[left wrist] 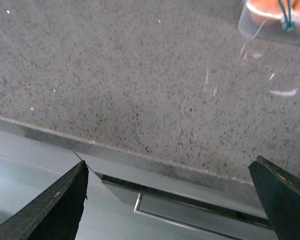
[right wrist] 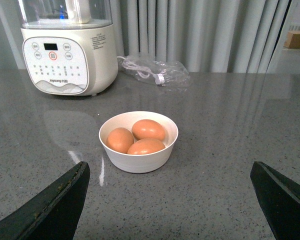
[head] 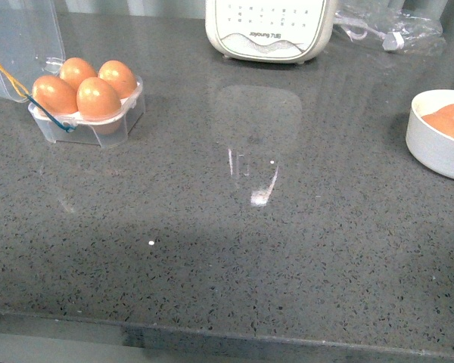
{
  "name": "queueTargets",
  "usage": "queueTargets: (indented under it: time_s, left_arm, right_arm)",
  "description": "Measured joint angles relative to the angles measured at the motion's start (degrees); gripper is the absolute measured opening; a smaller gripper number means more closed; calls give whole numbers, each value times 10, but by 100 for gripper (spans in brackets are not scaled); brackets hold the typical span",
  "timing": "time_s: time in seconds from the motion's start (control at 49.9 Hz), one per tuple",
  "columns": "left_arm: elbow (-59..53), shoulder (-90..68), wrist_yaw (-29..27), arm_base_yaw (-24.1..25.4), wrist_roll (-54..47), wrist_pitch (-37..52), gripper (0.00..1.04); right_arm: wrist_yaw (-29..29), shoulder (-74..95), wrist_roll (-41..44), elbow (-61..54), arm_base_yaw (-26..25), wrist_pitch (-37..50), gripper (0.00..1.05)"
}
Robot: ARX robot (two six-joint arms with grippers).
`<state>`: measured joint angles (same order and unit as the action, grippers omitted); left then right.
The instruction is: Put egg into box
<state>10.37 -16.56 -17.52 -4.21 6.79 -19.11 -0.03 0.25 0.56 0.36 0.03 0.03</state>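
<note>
Broadly, a grey speckled tabletop [head: 287,249] fills the front view, with a pale reflection glinting near its middle. At its far edge stands a cream appliance [head: 268,26] with a button panel and a clear jug on top. To the right of it lies a crumpled clear bag [head: 393,30] with a white cable inside.

On the right, a round white bowl [head: 439,147] sits partly out of the front view. The right wrist view shows three brown eggs [right wrist: 146,146] in it, touching one another.

At the far left sits the clear box [head: 106,130]. Its lid [head: 19,38] is swung open and stands up behind it. A thin yellow band [head: 0,68] crosses the lid and a teal one [head: 57,121] hangs at the front corner. All four cells are filled. Each holds an egg [head: 98,98], the four packed close and upright.

The left tool [left wrist: 170,165] hangs above the tabletop's near edge. Its fingers [left wrist: 60,205] are spread wide and hold nothing, and a corner of the box shows beyond them. The right tool [right wrist: 170,167] is just as wide and bare. It faces the bowl from well apart, low over the tabletop. Neither tool shows in the front view.
</note>
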Motion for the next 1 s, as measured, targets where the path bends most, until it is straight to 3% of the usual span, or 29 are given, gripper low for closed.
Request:
queueTargets:
  time_s: [0.18, 0.38, 0.581, 0.821, 1.001]
  left_arm:
    - [29, -40, 42, 28, -4, 64, 98]
    - [82, -257, 142, 128, -31, 266, 98]
    - [221, -545, 119, 191, -87, 408, 98]
    - [334, -707, 104, 178, -98, 419, 98]
    - [406, -775, 138, 136, -60, 391, 98]
  right_arm:
    - [0, 0, 0, 0, 0, 0, 97]
    - [0, 0, 0, 0, 0, 0, 97]
    - [0, 0, 0, 0, 0, 0, 97]
    - [0, 0, 0, 0, 0, 0, 97]
    - [0, 0, 0, 0, 0, 0, 97]
